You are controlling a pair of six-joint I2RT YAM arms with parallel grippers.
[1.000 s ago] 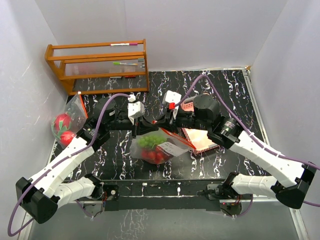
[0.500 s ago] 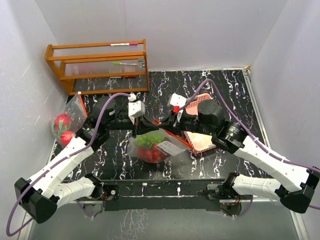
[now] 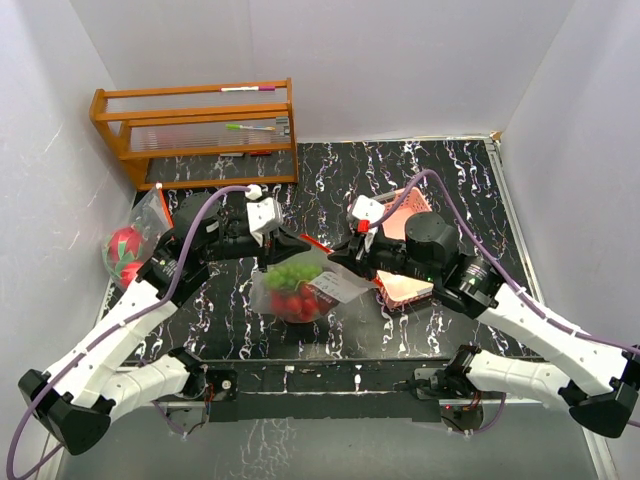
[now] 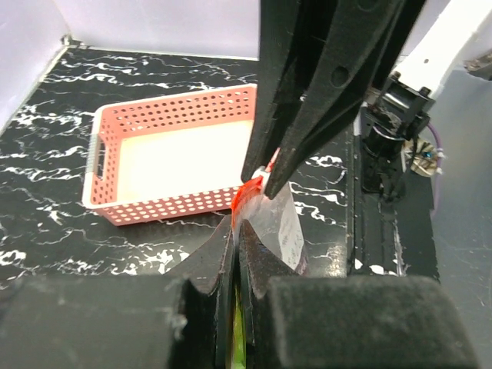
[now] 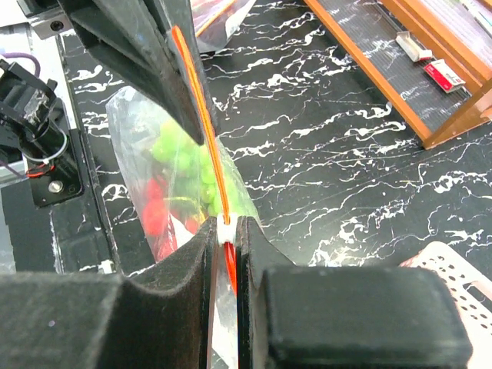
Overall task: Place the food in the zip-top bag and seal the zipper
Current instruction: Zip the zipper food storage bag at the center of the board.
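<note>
At the middle of the table (image 3: pixel 440 170), a little toward its near edge, your zip-top bag (image 3: pixel 300 292) is held upright between the two arms. Green grapes (image 3: pixel 294 274) lie on top of its load, with red fruits (image 3: pixel 292 304) beneath them. The bag's orange-red zipper strip (image 5: pixel 201 115) is stretched straight along its top. Your left gripper (image 4: pixel 235 234) is clenched flat on the left end of that top edge. Your right gripper (image 5: pixel 224 225) is pinched on the white slider (image 5: pixel 223 228) further right on the strip. You cannot tell whether the track is pressed closed.

Just right of the bag sits the pink mesh basket (image 3: pixel 405 290), partly under the right arm. At the left edge of the table, by the wall, a second clear bag (image 3: pixel 150 215) holds a dragon fruit (image 3: pixel 124 243) and a round red fruit (image 3: pixel 133 275). A wooden rack (image 3: pixel 195 130) stands in the far left corner, with markers (image 3: pixel 250 127) on its shelves.
</note>
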